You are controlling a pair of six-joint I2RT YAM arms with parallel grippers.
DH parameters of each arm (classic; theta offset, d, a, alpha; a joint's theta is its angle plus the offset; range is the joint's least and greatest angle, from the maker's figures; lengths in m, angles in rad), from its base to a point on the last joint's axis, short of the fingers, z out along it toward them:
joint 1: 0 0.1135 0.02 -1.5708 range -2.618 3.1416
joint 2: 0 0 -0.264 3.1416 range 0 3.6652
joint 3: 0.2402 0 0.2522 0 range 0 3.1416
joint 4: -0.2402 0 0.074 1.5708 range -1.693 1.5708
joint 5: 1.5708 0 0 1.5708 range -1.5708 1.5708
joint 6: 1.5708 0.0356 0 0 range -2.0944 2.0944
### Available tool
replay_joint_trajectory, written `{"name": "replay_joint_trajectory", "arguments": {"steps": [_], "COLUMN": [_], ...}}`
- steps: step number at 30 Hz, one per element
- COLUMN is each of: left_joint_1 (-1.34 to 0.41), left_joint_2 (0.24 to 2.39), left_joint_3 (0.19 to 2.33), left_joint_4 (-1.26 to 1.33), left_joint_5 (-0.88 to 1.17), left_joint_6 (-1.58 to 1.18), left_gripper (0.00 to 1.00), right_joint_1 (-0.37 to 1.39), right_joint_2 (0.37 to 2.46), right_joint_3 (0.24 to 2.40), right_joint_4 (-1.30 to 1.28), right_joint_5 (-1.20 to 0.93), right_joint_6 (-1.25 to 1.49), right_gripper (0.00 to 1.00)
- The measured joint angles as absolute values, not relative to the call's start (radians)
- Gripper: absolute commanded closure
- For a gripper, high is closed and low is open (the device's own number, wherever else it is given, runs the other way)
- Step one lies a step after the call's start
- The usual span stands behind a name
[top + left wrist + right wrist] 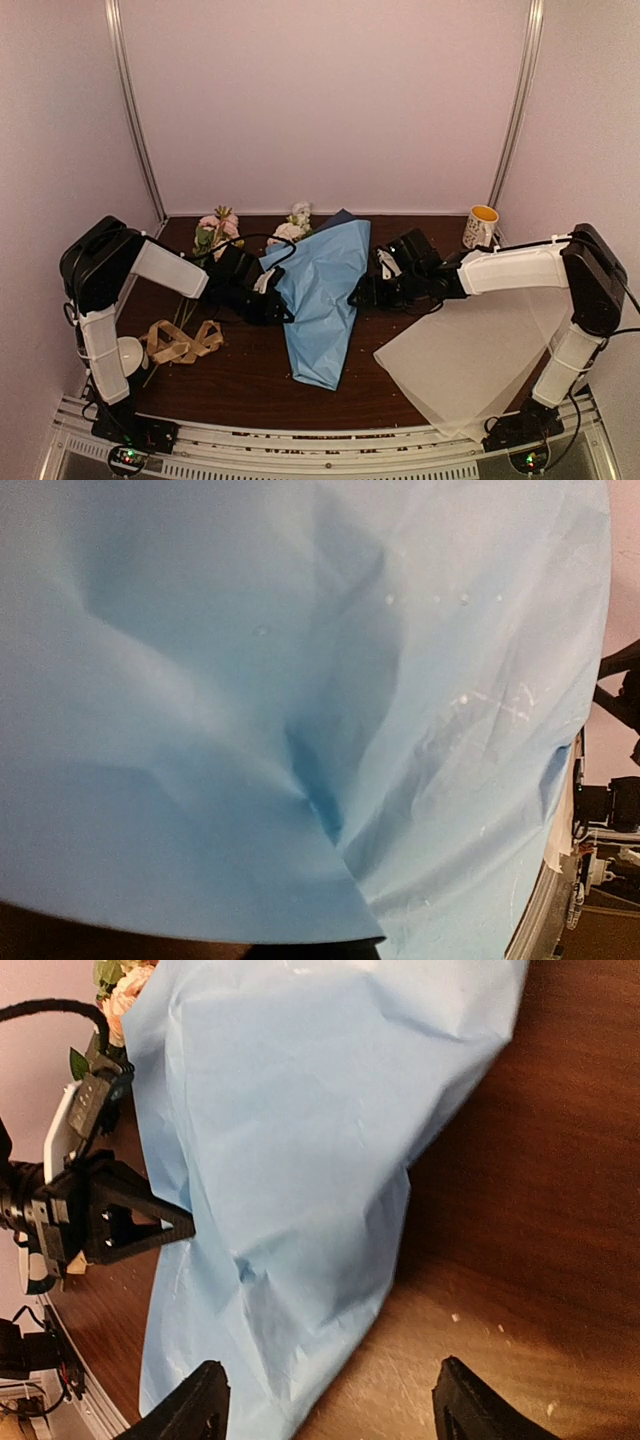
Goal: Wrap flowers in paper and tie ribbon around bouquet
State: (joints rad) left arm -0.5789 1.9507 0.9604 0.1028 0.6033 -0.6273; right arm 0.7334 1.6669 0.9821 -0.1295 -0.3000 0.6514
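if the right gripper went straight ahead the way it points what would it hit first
Most likely the paper: the open right gripper points at its crumpled side, which lies just ahead of it. Height above the table is unclear, so it might skim over the top.

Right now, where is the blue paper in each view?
Top external: the paper lies in the centre, between the arms.
Left wrist: the paper fills nearly everything.
Right wrist: the paper runs from upper left to the bottom.
Shared landmark: the left gripper at its left edge, in the top and right wrist views.
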Motion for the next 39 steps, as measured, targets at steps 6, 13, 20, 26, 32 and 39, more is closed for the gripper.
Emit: {"name": "replay_joint_trajectory", "arguments": {"steps": [6, 13, 20, 26, 32, 39], "left_joint_1": [-0.577, -0.57, -0.562, -0.56, -0.56, -0.574], "left_joint_2": [1.951, 1.951, 1.957, 1.961, 1.966, 1.959], "left_joint_3": [0.959, 0.961, 0.965, 0.965, 0.965, 0.937], "left_joint_4": [0.103, 0.085, 0.078, 0.085, 0.102, 0.159], "left_joint_5": [0.613, 0.622, 0.643, 0.648, 0.647, 0.632], "left_joint_6": [-0.623, -0.577, -0.558, -0.559, -0.568, -0.647], "left_gripper": [1.0, 1.0, 1.0, 1.0, 1.0, 1.0], "right_joint_1": [0.699, 0.653, 0.618, 0.589, 0.567, 0.539], "right_joint_2": [1.839, 1.931, 1.981, 2.019, 2.031, 2.004], "right_joint_3": [1.166, 1.264, 1.36, 1.408, 1.435, 1.442], "right_joint_4": [-0.073, -0.096, -0.168, -0.224, -0.249, -0.268], "right_joint_5": [-0.327, -0.288, -0.239, -0.232, -0.241, -0.259], "right_joint_6": [0.686, 0.719, 0.717, 0.701, 0.657, 0.565], "right_gripper": [0.38, 0.62, 0.93, 0.99, 0.84, 0.52]}}
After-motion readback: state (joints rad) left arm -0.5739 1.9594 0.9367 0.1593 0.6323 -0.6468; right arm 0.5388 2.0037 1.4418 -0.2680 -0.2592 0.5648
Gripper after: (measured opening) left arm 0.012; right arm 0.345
